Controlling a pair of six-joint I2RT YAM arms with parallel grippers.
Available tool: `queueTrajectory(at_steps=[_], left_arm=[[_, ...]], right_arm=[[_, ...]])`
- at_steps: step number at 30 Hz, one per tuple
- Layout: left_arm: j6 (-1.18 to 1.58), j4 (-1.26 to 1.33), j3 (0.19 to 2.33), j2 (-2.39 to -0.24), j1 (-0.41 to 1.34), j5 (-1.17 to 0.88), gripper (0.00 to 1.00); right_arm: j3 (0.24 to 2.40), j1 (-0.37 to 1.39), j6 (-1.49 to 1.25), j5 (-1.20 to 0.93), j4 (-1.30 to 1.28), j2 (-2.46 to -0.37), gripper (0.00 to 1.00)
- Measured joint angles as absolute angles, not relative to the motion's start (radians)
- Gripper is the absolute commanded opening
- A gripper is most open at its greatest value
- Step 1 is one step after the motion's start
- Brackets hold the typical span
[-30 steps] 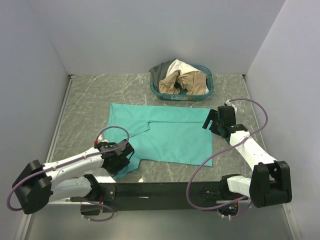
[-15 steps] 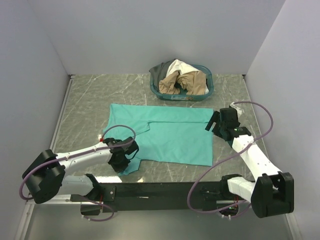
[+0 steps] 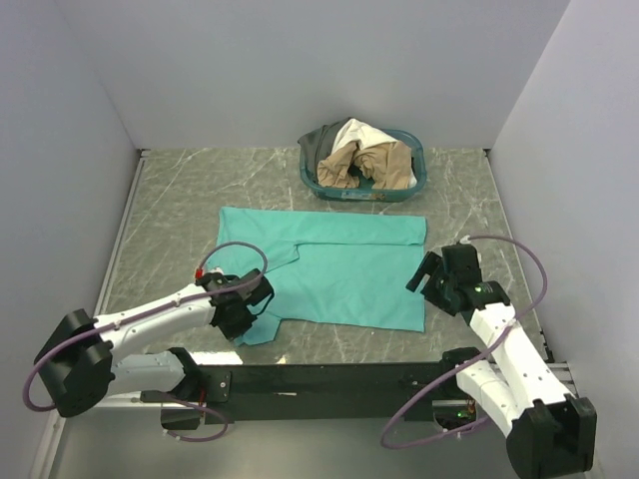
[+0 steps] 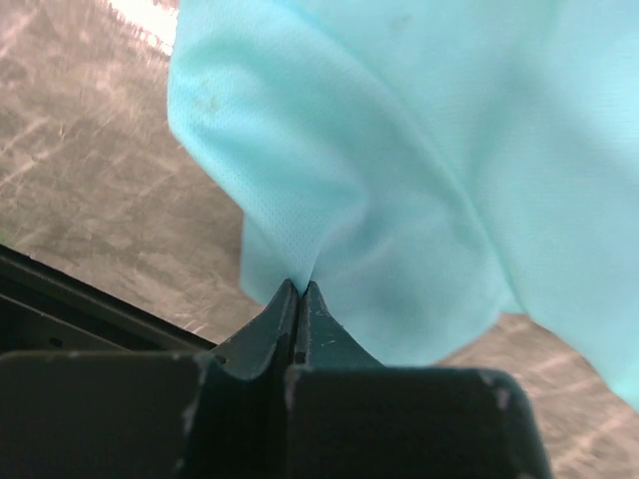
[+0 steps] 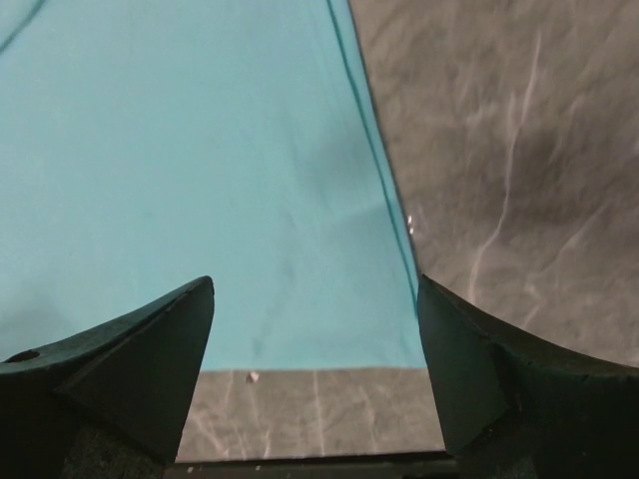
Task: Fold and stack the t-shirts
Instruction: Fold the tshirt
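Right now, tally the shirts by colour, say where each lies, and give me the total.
Teal-green t-shirt: 1, spread on the table
Cream-white t-shirt: 1, in the basket
Tan-beige t-shirt: 1, in the basket
Dark grey t-shirt: 1, in the basket
Total: 4, by the colours that show

From above, the left gripper (image 3: 242, 317) covers the teal shirt's (image 3: 344, 274) near sleeve tip. We cannot separate the heaped shirts (image 3: 369, 160) in the basket (image 3: 312, 178). Both wrist views crop the teal shirt.
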State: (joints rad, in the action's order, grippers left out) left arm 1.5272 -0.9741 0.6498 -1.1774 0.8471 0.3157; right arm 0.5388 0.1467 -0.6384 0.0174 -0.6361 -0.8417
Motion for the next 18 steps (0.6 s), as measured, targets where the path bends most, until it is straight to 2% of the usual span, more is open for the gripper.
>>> queueTrajectory(at_steps=[9,18], left_arm=[[1.466,-0.967,0.670,-1.120,0.822,0.335,0.01],[1.409,-0.947,0.670,-1.084,0.795,0.334,0.01]], right_arm=[[0.502,0.151,-0.771,-0.089,-0.761,-0.742,0.86],[0.423,0.158,-0.824,-0.142,-0.765,-0.796,0.86]])
